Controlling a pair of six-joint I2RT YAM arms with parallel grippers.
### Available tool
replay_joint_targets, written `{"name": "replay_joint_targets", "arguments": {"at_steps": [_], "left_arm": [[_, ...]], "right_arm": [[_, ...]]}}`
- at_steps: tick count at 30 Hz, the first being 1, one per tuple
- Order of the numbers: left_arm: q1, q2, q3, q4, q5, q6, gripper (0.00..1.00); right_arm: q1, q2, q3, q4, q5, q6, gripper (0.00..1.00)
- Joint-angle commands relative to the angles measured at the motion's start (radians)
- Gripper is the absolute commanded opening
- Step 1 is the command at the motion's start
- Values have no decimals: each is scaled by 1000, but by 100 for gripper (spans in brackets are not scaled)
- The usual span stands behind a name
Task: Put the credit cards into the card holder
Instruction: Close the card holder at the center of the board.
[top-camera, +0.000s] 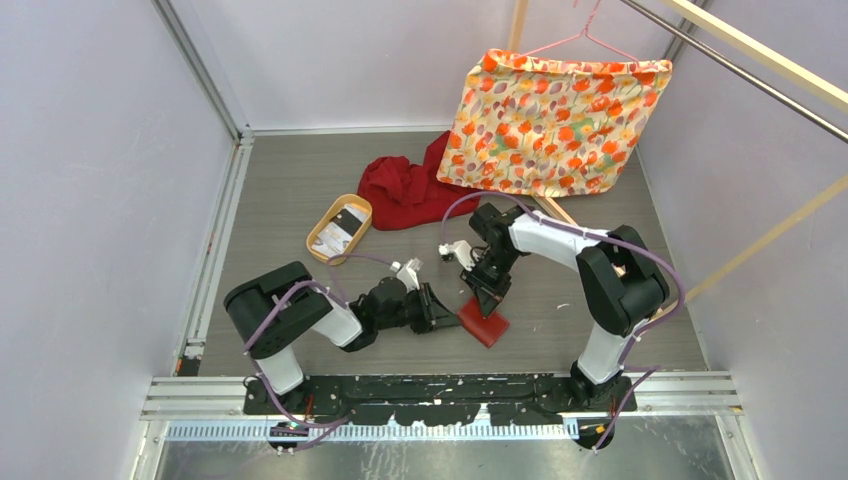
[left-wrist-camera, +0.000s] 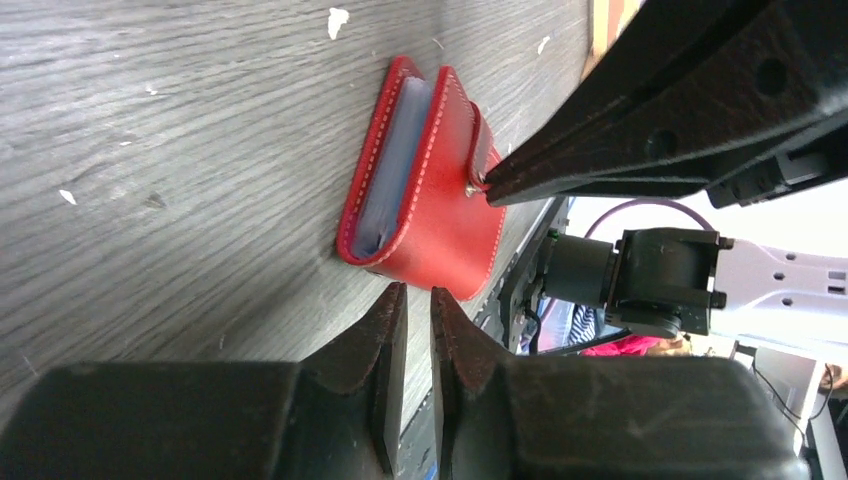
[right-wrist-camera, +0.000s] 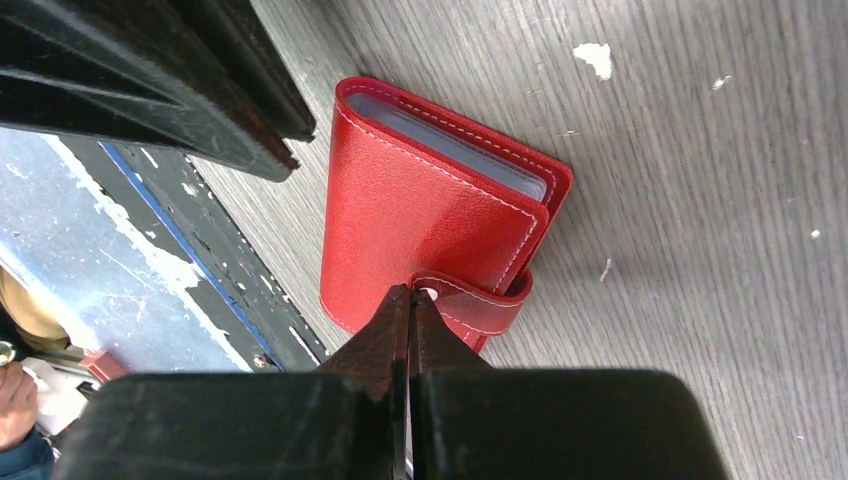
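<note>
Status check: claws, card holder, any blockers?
Left claw narrowly open, empty, beside card holder. Right claw shut, tips at its snap tab. Holder folded closed on table. Credit cards in tray.

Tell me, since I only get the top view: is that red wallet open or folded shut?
Observer: Folded shut. The wallet has its tab wrapped over one edge.
Operator: What's the right gripper doing to it?
Observer: The right gripper is shut, with its tips meeting at the tab.
Operator: And the left one?
Observer: The left gripper has its jaws a slit apart with nothing between them, close beside the wallet.
</note>
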Motion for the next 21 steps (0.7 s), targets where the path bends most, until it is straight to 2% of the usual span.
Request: {"name": "replay_joint_targets", "arguments": {"at_steps": [1,11,21], "left_arm": [[-17,46,19,95,-45,-52,16],[-35,178,46,233,-43,-112,18],[-39,214,47,239,-77,-122,22]], "right_arm": [[31,-4,-31,24,45,6,1],[41,-9,-33,36,83,26,1],[4,-73,-19,33,50,26,1]]}}
